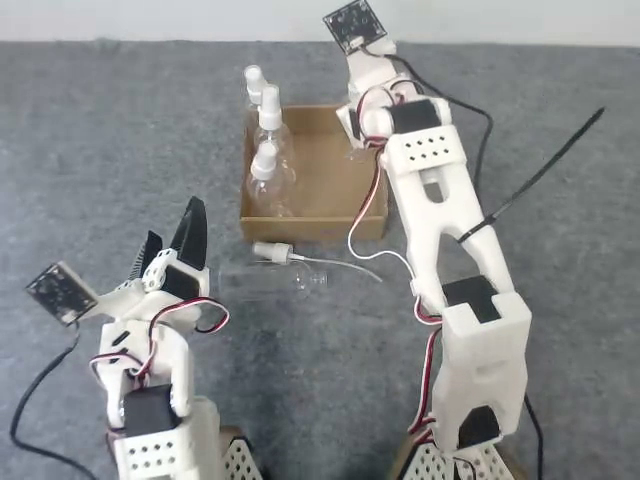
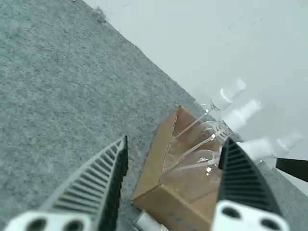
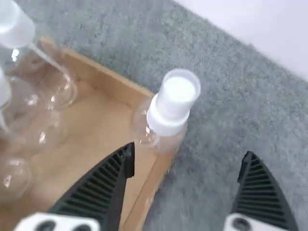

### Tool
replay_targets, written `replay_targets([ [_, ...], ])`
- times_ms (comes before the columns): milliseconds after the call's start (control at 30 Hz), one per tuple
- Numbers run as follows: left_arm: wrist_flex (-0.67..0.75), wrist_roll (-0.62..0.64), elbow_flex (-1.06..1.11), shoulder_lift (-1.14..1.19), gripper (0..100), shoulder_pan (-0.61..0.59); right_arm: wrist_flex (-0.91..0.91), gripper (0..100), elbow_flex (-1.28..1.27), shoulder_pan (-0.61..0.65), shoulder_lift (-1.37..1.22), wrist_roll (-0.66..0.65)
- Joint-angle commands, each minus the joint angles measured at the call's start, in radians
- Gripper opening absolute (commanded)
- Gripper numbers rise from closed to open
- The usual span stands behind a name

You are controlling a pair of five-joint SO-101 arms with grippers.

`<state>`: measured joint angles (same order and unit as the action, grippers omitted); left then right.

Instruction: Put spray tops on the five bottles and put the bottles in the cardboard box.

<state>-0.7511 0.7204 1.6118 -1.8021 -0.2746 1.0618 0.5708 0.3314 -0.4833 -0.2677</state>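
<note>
The cardboard box (image 1: 325, 200) lies at the table's far middle. Three clear bottles with white spray tops (image 1: 268, 150) stand along one side of it, also seen past my left fingers as bottles (image 2: 226, 120). Another capped bottle (image 3: 166, 118) stands in the box's (image 3: 96, 130) opposite far corner. My right gripper (image 3: 188, 154) hangs open just above it, not touching. On the carpet in front of the box lies a clear bottle (image 1: 275, 277) without a top, and a loose spray top (image 1: 272, 250) with its long tube lies beside it. My left gripper (image 1: 172, 225) is open and holds nothing, short of the lying bottle.
Grey carpet covers the table. The right arm (image 1: 440, 200) stretches over the box's near right corner, with black cables (image 1: 545, 170) trailing to its right. Open carpet lies to the left of the box.
</note>
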Motion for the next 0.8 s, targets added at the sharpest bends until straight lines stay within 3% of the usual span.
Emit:
replay_targets([
  [0, 0.034, 0.003, -0.008, -0.017, 29, -0.006, 0.165, 29.6, 0.158, 0.021, 0.038, -0.008],
  [567, 0.034, 0.003, -0.008, -0.017, 29, -0.008, 0.728, 29.3, 0.497, 0.050, 0.038, -0.012],
  [767, 0.075, 0.005, 0.002, -0.017, 29, -0.068, 0.739, 29.2, 0.471, 0.065, 0.082, -0.009],
])
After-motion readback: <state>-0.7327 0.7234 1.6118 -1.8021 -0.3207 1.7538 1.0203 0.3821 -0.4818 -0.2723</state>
